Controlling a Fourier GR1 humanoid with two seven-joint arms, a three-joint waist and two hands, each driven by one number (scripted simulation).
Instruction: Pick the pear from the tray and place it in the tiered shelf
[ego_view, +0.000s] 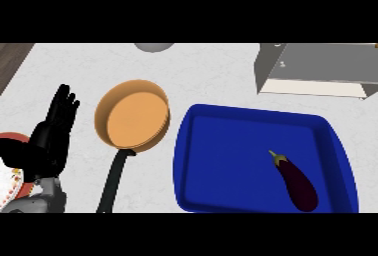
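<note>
A blue tray (221, 150) lies on the counter at the lower right. Inside it, near the right wall, rests a dark purple eggplant (297, 182) with a green stem; no pear shows in the tray. The grey tiered shelf (317, 70) stands at the upper right, its pale lower board facing me. My left hand (52, 131) stands at the left edge with fingers straight and pointing up, holding nothing, far from the tray. My right hand does not show.
An orange frying pan (133, 116) with a black handle (114, 182) lies between my left hand and the tray. A grey round object (153, 47) sits at the top edge. A red and white object (11, 175) shows behind my left forearm.
</note>
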